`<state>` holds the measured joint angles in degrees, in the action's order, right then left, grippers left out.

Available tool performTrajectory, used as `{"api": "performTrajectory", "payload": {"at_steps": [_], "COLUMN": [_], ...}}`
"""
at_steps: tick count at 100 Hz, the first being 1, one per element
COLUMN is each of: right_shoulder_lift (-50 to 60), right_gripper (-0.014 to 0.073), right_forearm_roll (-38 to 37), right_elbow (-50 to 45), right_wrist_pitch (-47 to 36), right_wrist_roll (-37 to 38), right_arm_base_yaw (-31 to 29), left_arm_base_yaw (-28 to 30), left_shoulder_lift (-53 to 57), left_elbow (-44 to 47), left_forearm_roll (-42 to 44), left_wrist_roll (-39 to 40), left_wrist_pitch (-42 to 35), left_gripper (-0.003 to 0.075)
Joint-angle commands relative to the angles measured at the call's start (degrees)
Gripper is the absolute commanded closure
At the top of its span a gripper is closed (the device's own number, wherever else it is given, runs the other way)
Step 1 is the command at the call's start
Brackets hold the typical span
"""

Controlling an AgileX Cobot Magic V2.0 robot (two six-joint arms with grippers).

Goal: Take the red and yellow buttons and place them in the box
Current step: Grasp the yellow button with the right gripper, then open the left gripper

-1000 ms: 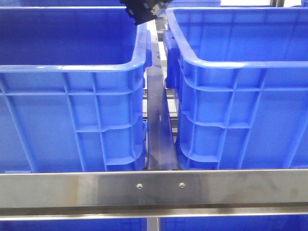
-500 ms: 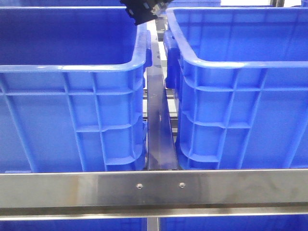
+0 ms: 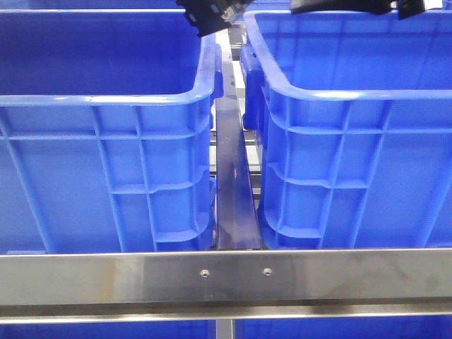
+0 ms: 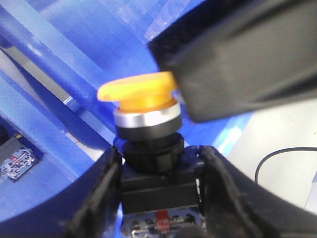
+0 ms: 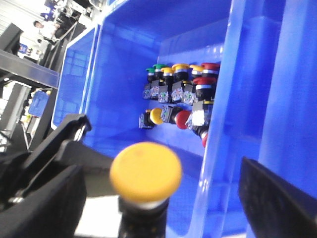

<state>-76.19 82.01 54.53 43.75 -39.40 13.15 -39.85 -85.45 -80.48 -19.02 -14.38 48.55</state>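
Note:
My left gripper [image 4: 159, 188] is shut on the black body of a yellow button [image 4: 141, 94] and holds it upright in the air. In the right wrist view the same yellow button [image 5: 146, 171] stands between the wide-open fingers of my right gripper [image 5: 158, 203], which do not touch it. One right finger [image 4: 247, 64] shows dark and close beside the yellow cap. Several red, yellow and green buttons [image 5: 181, 91] are close together on the floor of a blue box [image 5: 124, 59]. In the front view only the black arm parts show, left [image 3: 208, 14] and right [image 3: 342, 6].
Two deep blue boxes, one on the left [image 3: 106, 106] and one on the right [image 3: 353, 99], stand side by side with a metal bar [image 3: 229, 176] between them. A steel rail [image 3: 226, 275] runs across the front. A white surface with a black cable [image 4: 282, 158] lies beyond.
My right arm has come into the front view at the top right, over the right box. My left arm has not visibly moved.

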Motion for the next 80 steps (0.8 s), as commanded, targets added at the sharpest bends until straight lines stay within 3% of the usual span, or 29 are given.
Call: {"api": "performTrajectory", "payload": {"at_steps": [1,21,48,65,75,80], "right_shoulder_lift": [0.68,-0.25,-0.59,-0.59,-0.59,-0.59], "right_gripper": [-0.0048,-0.002,0.0293,0.0298,0.0298,0.0298], "right_forearm_roll": [5.14,6.92,6.99,6.99,6.99,6.99], "right_elbow": [2.08,2.08,2.08,2.08,2.08,2.08], "right_wrist_pitch": [0.88,1.0,3.36,3.31,3.31,3.31], "right_wrist_roll": [-3.04,-4.77,-4.77,-4.77,-4.77,-4.77], "right_arm_base_yaw": [0.37,0.84,0.84,0.84,0.84,0.84], "left_arm_base_yaw": [-0.37,-0.37,-0.37,-0.37,-0.37,-0.37], "left_shoulder_lift": [2.03,2.03,2.03,2.03,2.03,2.03], "left_elbow": [-1.5,-1.5,-1.5,-1.5,-1.5,-1.5], "left_forearm_roll": [-1.52,-1.52,-1.52,-1.52,-1.52,-1.52], "left_wrist_roll": [0.08,0.08,0.08,0.08,-0.02,-0.01], "left_wrist_pitch": [-3.19,-3.19,-3.19,-3.19,-3.19,-3.19], "left_gripper": [0.0553,0.0553,0.0553,0.0547,0.0479,0.0387]}}
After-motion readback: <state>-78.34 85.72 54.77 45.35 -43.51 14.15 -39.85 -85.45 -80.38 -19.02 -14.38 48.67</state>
